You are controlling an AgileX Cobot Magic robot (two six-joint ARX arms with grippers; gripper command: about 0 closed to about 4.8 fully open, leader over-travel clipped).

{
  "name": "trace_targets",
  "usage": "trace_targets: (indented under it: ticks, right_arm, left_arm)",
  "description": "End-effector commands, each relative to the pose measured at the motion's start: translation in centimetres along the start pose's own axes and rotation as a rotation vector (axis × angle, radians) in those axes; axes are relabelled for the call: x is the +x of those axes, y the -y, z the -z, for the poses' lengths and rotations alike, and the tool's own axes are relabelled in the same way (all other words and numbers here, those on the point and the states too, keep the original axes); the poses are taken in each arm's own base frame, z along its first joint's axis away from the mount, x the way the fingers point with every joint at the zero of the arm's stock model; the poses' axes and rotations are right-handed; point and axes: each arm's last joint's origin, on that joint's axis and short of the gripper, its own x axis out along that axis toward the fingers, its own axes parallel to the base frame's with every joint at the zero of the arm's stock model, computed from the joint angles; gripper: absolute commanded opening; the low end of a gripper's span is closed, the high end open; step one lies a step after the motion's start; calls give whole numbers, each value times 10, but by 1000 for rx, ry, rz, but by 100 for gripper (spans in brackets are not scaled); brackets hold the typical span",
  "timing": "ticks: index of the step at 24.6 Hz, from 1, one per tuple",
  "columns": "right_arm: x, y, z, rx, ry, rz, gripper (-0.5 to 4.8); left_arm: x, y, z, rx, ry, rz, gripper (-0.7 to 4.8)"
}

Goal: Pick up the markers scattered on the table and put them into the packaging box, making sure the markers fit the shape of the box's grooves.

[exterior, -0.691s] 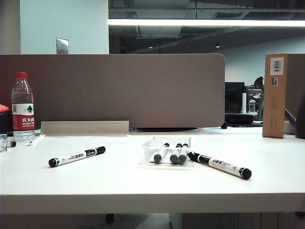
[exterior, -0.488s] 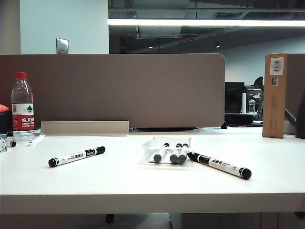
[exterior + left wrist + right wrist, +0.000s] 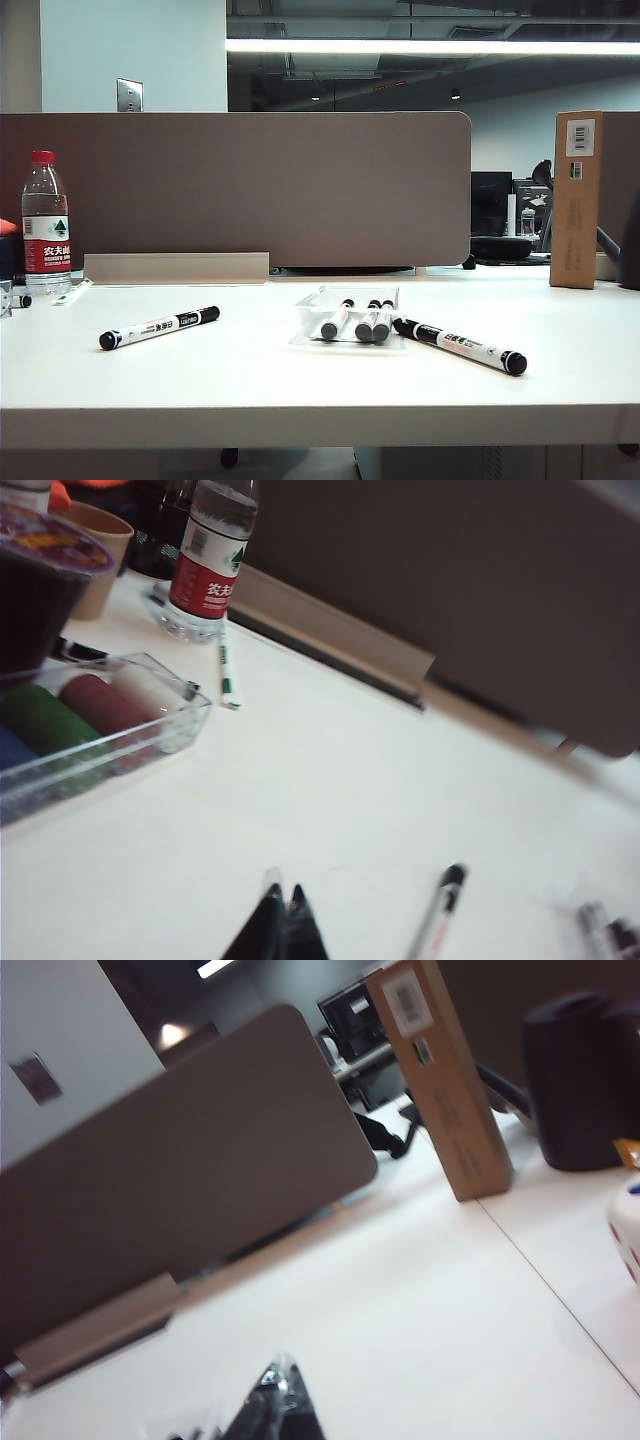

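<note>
Two markers lie loose on the white table [image 3: 300, 390]: one to the left [image 3: 160, 327] and one to the right [image 3: 460, 345], its cap touching the packaging box [image 3: 308, 312]. That clear tray sits mid-table with three markers [image 3: 365, 325] lying in its grooves. Neither arm shows in the exterior view. My left gripper [image 3: 283, 893] is shut and empty, well above the bare table, with the left marker [image 3: 437, 912] a little ahead of it. My right gripper [image 3: 283, 1368] is also shut with nothing between its fingers.
A water bottle [image 3: 46, 225] stands at the back left and a tall brown cardboard box [image 3: 577, 200] at the back right. A grey partition [image 3: 240, 190] closes the far edge. A clear bin of coloured rolls [image 3: 90, 730], a green-white pen [image 3: 228, 670] and a dark cylinder [image 3: 580, 1080] flank the sides.
</note>
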Motion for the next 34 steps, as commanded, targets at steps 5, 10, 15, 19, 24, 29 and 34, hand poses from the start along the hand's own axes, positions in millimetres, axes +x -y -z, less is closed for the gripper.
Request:
trace_targets:
  ticks: [5,10,15,19,24,29,34]
  right_arm:
    - [11,-14,-25,-56,-122,60,-1]
    - [58,-32,-49,-150,-353,-35,-1]
    - [127,-36,-30,-192,-785,-82,-1]
    - [173,-51,5,-312,-1253,-194,111]
    - [187,-72,34,-511,-1420,-212,265]
    - [191,-97,70,-719,-1427,-236,479]
    - [192,-109,90,-760,-1417,-286,479]
  left_arm:
    - [-1,13,-13,-175,-93,192,-5]
    - [15,34,-46,-82,-274,323,-6]
    - [69,54,-75,14,-506,455,-6]
    - [134,69,-87,178,-768,510,-5]
    - [175,81,-83,328,-933,393,96]
    - [209,103,-57,541,-1054,376,414]
    - [233,108,-21,600,-1069,335,413]
